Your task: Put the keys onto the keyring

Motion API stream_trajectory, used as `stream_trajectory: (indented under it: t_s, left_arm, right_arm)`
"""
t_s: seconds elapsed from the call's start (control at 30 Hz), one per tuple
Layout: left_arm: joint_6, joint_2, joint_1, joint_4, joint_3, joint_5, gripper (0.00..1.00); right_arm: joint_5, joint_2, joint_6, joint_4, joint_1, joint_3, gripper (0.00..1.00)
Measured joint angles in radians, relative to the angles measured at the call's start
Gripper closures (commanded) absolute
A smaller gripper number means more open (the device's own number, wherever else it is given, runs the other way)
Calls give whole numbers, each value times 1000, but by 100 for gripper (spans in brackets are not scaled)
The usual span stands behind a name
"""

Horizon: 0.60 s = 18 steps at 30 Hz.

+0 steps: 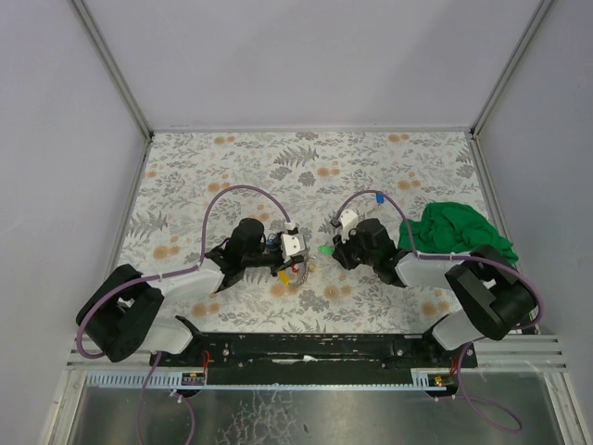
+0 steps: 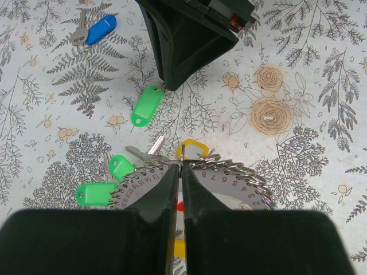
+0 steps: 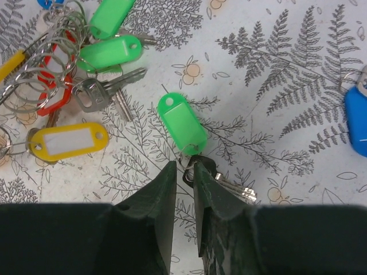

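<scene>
Top view: the keyring (image 1: 295,269) was held up over the flowered table (image 1: 232,167), just in front of the arm bases, w/ bright tags bunched on it. L gripper (image 1: 295,252) sat right on the keyring. R gripper (image 1: 335,247) was just beside it on the R arm's side, w/ the green-tag key (image 1: 324,248) between the two. The blue-tag key (image 1: 378,197) lay further from the keyring, beyond the R gripper. The green cloth (image 1: 459,232) lay well apart from the keyring, on that same side.

L wrist view: L gripper (image 2: 179,180) had its fingers pressed together, clamped on the keyring (image 2: 229,175), a numbered metal arc w/ small split rings along its edge. A yellow tag (image 2: 194,150) touched the keyring's far edge, and two green tags (image 2: 121,167) hung beside it. The green-tag key (image 2: 147,105) lay near the keyring at the tip of the R gripper (image 2: 165,80). The blue-tag key (image 2: 100,28) lay well apart.

R wrist view: R gripper (image 3: 184,172) had its fingers nearly together, at the small ring of the green-tag key (image 3: 182,123), w/ the tag pointing toward the keyring (image 3: 40,69). A red tag (image 3: 54,91) and a yellow tag (image 3: 67,140) sat at the keyring. The blue-tag key (image 3: 356,117) was at the frame edge furthest from it.
</scene>
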Motion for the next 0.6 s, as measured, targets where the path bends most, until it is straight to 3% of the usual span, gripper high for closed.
stream_trajectory:
  t_s: [0.23,0.6]
  left_arm:
    - [0,0,0,0,0,0,99]
    - [0,0,0,0,0,0,99]
  right_arm:
    - [8,0,-30,34,32,-26,71]
    - [70,6,-69,62,48,-27,75]
